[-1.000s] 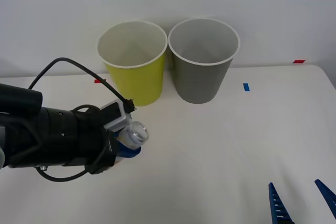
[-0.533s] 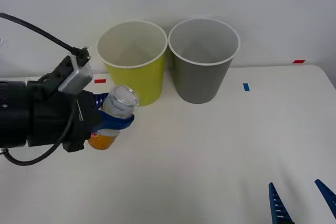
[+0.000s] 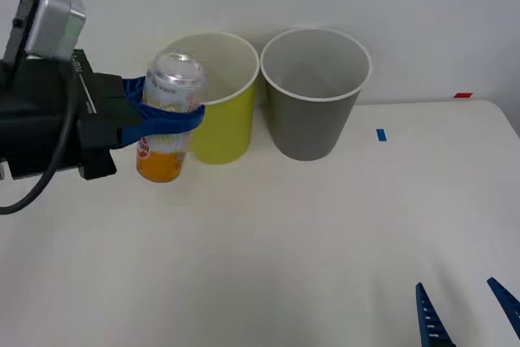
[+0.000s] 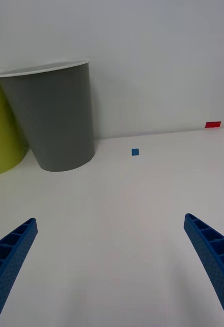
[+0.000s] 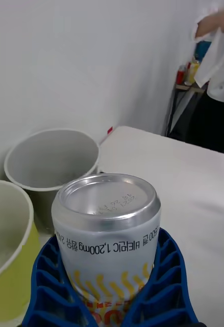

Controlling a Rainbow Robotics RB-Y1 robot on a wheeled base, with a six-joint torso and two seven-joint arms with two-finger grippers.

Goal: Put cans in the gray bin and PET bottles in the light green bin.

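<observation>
My left gripper is shut on the can, a slim orange and cream drink can with a silver top, held upright in the air just left of the light green bin. The left wrist view has the can wrapped by the blue fingers, with the gray bin and the light green bin beyond it. The gray bin stands right of the green one, both open-topped with nothing inside. My right gripper rests open at the table's front right, also visible as the right gripper facing the gray bin.
Small tape marks lie on the white table: a blue mark right of the gray bin and a red mark at the far right edge. A wall stands right behind the bins.
My left arm has lifted the can from near the table up to rim height of the light green bin, turning it upright. The right gripper has not moved.
</observation>
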